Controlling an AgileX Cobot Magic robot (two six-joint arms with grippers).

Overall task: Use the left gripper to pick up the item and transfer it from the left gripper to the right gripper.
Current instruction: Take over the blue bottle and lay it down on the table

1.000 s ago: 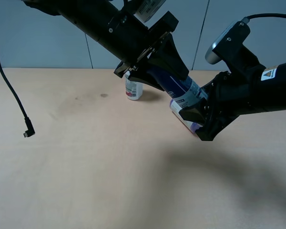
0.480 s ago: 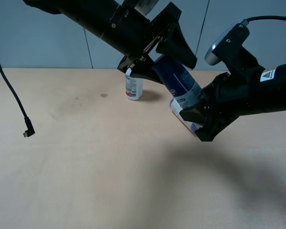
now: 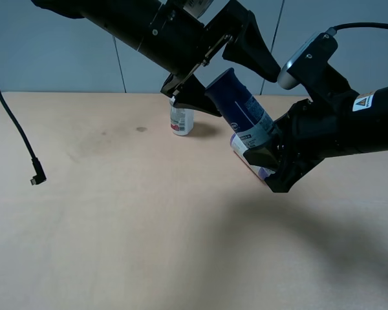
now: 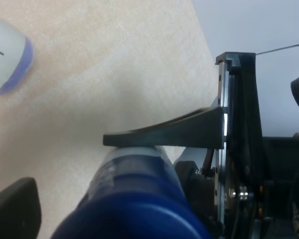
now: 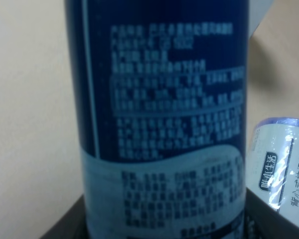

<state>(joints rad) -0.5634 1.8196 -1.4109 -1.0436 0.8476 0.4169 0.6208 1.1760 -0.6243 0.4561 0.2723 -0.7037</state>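
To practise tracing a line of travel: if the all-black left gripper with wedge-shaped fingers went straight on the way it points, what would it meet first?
The tall blue-and-white bottle: its dark blue cap lies between the fingers of the open left gripper, so the palm would likely reach it first.

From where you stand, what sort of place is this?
Probably a robot lab or test bench. Two black robot arms, one plain and one with a warning sticker, meet at a bottle above a table. A loose cable dangles nearby, with plain wall panels behind.
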